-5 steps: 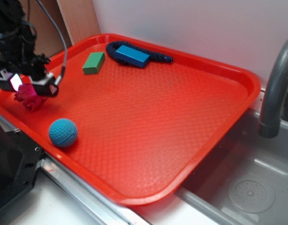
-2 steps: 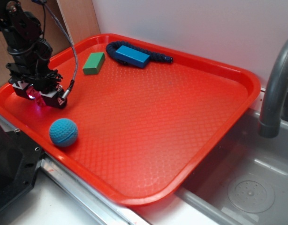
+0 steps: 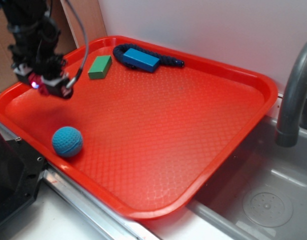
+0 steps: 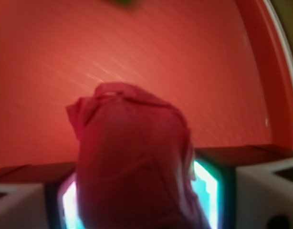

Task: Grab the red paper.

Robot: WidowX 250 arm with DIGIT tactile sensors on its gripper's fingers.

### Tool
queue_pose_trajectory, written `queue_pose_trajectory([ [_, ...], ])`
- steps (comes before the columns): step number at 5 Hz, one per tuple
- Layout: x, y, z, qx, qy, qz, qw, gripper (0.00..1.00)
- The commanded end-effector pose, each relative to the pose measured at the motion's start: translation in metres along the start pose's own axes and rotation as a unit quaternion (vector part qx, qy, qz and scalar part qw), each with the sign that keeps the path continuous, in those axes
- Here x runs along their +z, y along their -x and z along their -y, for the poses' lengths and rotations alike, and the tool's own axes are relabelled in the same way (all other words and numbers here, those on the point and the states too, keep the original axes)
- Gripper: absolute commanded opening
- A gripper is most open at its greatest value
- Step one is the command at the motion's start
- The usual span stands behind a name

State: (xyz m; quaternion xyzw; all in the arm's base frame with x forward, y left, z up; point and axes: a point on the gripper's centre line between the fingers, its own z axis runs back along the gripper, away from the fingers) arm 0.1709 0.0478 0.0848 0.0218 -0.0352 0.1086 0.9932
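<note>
Gripper (image 3: 43,85) jaws clamped on the red paper (image 4: 134,162), a wrinkled crimson wad bulging between the glowing pads, held above the tray (image 3: 193,130) near its back-left corner. Tray: orange-red plastic, diamond-textured, raised rim. Dimpled blue ball (image 3: 67,141) at the tray's front-left edge. Green block (image 3: 100,67), then blue box (image 3: 141,59) on dark braided rope (image 3: 168,61), along the back edge.

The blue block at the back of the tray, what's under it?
The blue block lies on a dark navy rope, which sticks out either side. The rope's middle is covered, so its shape there is hidden.
</note>
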Motion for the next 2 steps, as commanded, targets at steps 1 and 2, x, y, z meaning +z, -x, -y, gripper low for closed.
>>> queue_pose_trajectory([
  [1,0.1127,-0.0224,0.0382,-0.047,0.044,0.068,0.996,0.0],
  [2,0.1087,-0.0214,0.0463,-0.05,0.062,0.044,0.996,0.0],
])
